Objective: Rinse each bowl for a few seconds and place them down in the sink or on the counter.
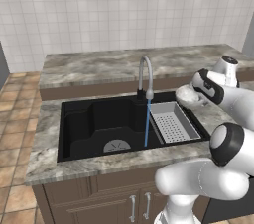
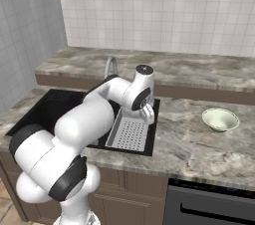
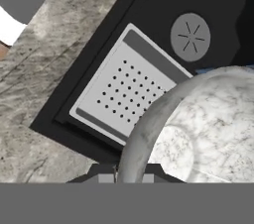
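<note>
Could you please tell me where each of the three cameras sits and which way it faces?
Left base view: behind the arm to its left, looking forward and down at the sink, running faucet and perforated tray; the arm rises at lower right.
Right base view: behind to its right, over the counter and cream bowl; the arm rises at lower left.
Hand view: along the pincer, shut on the whitish-grey bowl above the sink.
All three share the tray.

I have the arm bent forward with the wrist turned down, and the gripper [image 3: 128,176] has its fingers pinched nearly together on the rim of the whitish-grey bowl [image 3: 198,129], which sits just ahead of the fingertips, lifted off any surface.
</note>
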You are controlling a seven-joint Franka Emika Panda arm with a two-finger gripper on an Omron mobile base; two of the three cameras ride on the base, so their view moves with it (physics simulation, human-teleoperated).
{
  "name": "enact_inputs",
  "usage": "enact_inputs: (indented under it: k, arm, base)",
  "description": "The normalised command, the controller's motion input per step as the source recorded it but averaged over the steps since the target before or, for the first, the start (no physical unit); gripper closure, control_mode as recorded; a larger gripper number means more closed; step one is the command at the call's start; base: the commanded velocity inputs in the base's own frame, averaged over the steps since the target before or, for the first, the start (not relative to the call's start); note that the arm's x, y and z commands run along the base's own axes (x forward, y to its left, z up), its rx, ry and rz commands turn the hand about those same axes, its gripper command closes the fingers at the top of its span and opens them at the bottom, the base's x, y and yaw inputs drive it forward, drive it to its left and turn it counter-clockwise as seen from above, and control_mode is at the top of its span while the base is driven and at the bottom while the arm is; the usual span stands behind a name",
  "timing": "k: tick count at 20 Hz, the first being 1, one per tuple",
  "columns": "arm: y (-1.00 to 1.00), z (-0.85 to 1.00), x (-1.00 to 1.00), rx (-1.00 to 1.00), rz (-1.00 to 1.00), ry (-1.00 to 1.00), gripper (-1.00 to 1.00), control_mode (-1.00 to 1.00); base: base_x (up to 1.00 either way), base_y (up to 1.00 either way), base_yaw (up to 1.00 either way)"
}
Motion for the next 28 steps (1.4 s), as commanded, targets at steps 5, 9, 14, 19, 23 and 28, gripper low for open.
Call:
enact_inputs:
  k: [5,9,14,19,23,28]
  arm:
    - [0.16,-0.07,0.00,0.03,0.12,0.01,1.00,-1.00]
    - [0.18,-0.13,0.00,0.03,0.12,0.00,1.00,-1.00]
    - [0.09,-0.08,0.00,0.05,0.08,0.00,1.00,-1.00]
    - [0.10,-0.10,0.09,0.05,0.06,0.00,1.00,-1.00]
    - [0.08,-0.14,0.09,0.03,0.06,0.00,1.00,-1.00]
    - [0.13,-0.17,0.07,0.02,0.05,0.00,1.00,-1.00]
  base:
    - [0.00,0.00,0.00]
    - [0.00,0.00,0.00]
    - [0.00,0.00,0.00]
    - [0.00,0.00,0.00]
    - [0.00,0.00,0.00]
    - [0.00,0.00,0.00]
